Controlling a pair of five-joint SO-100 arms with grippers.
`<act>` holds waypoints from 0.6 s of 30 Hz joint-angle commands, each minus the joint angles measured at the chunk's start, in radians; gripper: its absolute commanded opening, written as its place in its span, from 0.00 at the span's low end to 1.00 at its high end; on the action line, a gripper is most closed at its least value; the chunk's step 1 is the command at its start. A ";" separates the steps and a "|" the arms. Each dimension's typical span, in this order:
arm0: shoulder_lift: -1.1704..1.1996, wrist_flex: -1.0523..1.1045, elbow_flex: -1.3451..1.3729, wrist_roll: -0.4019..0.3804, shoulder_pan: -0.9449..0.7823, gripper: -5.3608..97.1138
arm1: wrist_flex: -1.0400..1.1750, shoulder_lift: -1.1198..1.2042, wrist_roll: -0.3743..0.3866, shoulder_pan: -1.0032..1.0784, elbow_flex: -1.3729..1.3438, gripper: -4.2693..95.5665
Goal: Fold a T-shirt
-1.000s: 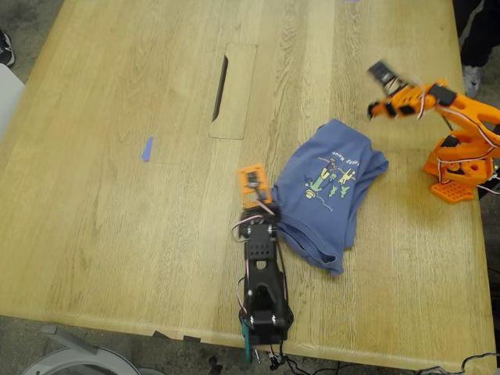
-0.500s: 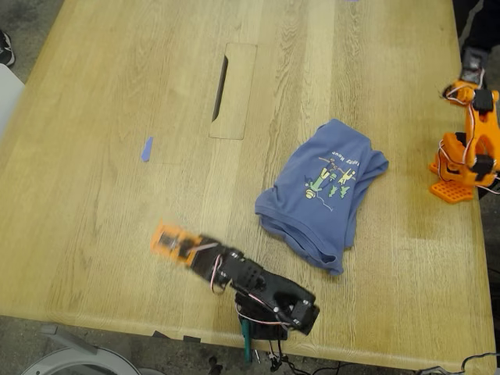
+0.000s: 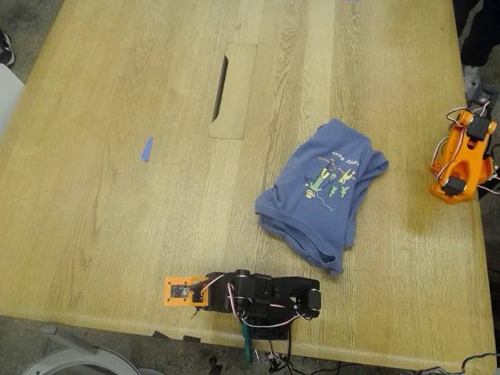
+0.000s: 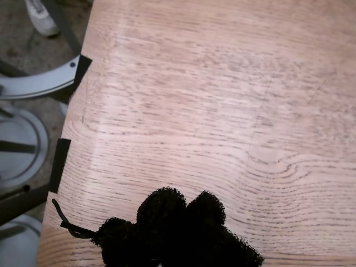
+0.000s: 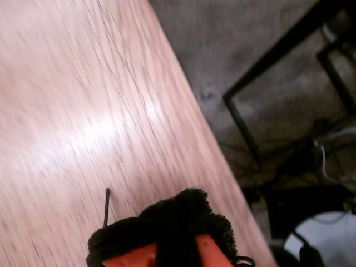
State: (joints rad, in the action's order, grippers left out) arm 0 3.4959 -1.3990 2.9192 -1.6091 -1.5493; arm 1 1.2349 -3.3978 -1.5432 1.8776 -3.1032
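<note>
The periwinkle-blue T-shirt [image 3: 324, 191] lies loosely folded on the wooden table [image 3: 117, 219], right of centre in the exterior view, with its cartoon print facing up. My first gripper [image 3: 181, 291] [image 4: 183, 219], on the black arm, lies low by the table's near edge, well clear of the shirt; its black foam pads are pressed together, shut on nothing. My second gripper [image 3: 478, 109] [image 5: 178, 217], on the orange arm, is folded back at the exterior view's right edge, also apart from the shirt. It looks shut and empty, over the table's edge and the floor.
A small blue tape scrap [image 3: 146, 148] lies at the exterior view's left. A rectangular slot panel [image 3: 233, 90] is set into the tabletop beyond the shirt. A grey chair base [image 3: 78, 361] [image 4: 22, 139] stands off the near edge. A shoe [image 3: 473, 78] shows at the far right.
My first gripper swung away from the shirt's edge toward the exterior view's left and down to the near table edge. My second arm pulled back from above the shirt and folded up.
</note>
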 commanded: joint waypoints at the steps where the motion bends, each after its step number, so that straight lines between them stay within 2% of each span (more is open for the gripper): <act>1: 0.114 -0.017 0.006 0.086 -0.023 0.05 | 0.028 -0.008 0.012 0.005 -0.017 0.04; 4: 0.114 -0.043 0.043 0.092 -0.031 0.05 | 0.028 -0.003 0.029 -0.018 -0.021 0.04; 7: 0.114 -0.055 0.064 0.086 -0.031 0.05 | -0.034 -0.006 0.114 -0.089 -0.046 0.04; 9: 0.114 -0.054 0.072 0.075 -0.031 0.05 | -0.103 -0.009 0.011 -0.069 -0.080 0.04; 10: 0.114 -0.054 0.077 0.067 -0.031 0.05 | -0.107 -0.009 0.005 -0.057 -0.089 0.04; 13: 0.114 -0.069 0.086 0.035 -0.031 0.05 | -0.109 -0.009 -0.100 0.046 -0.115 0.04; 16: 0.114 -0.089 0.097 -0.009 -0.028 0.05 | -0.046 -0.009 -0.106 0.127 -0.133 0.06; 18: 0.114 -0.080 0.101 -0.026 -0.021 0.05 | 0.021 -0.009 -0.075 0.152 -0.141 0.06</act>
State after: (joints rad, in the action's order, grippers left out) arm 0 3.4959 -1.4726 3.0281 -1.6045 -1.5723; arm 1 1.2149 -3.4024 -1.6276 1.9819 -3.1922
